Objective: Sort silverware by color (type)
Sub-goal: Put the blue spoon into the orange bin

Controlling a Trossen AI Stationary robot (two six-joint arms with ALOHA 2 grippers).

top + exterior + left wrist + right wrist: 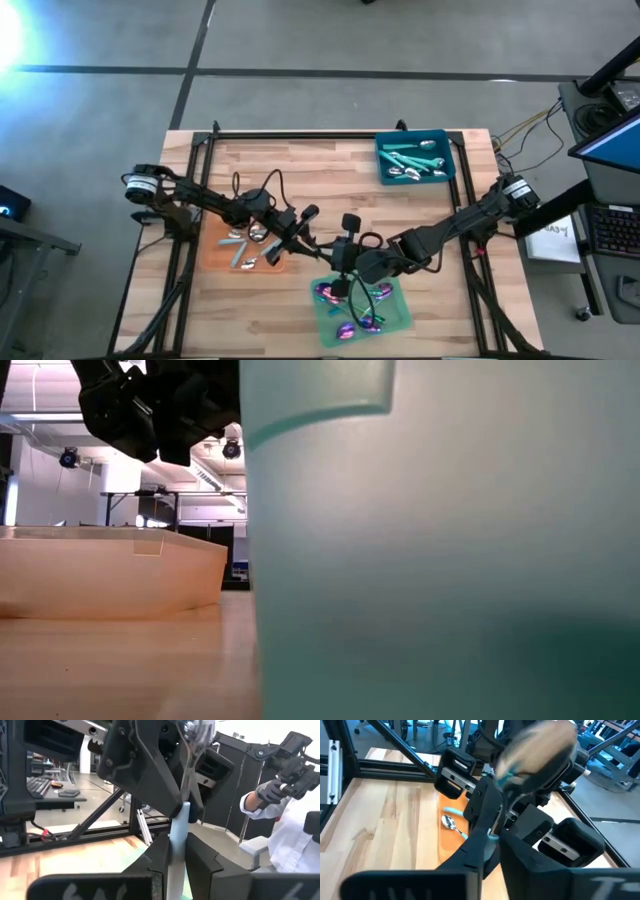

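Both grippers meet above the table's middle, between the orange bin [225, 250] and the green bin [395, 300]. My left gripper [303, 228] [177, 842] and my right gripper [347, 245] [507, 820] are both shut on one spoon, which has a shiny silver head [195, 735] [540, 755] and a pale blue handle. Silver spoons [250, 240] lie in the orange bin. Purple-headed spoons [345, 300] lie in the green bin. Teal-handled utensils [410, 160] lie in the teal bin [382, 165]. My left gripper pinches the spoon's pale blue handle [178, 832] between its two fingers, toward the free end, coming level from the table's left. The spoon is lifted clear, head away from this gripper. My right gripper pinches the same handle [493, 836] nearer the head, coming from the table's right. The head [540, 755] stands past its fingers, toward its wrist.
The black frame rail [300, 133] runs along the table's far edge. Bare wood [300, 170] lies between the orange and green bins and the teal bin. The low view is mostly blocked by a teal surface [450, 560] close up. A person's gloved hand [272, 792] shows beyond the table.
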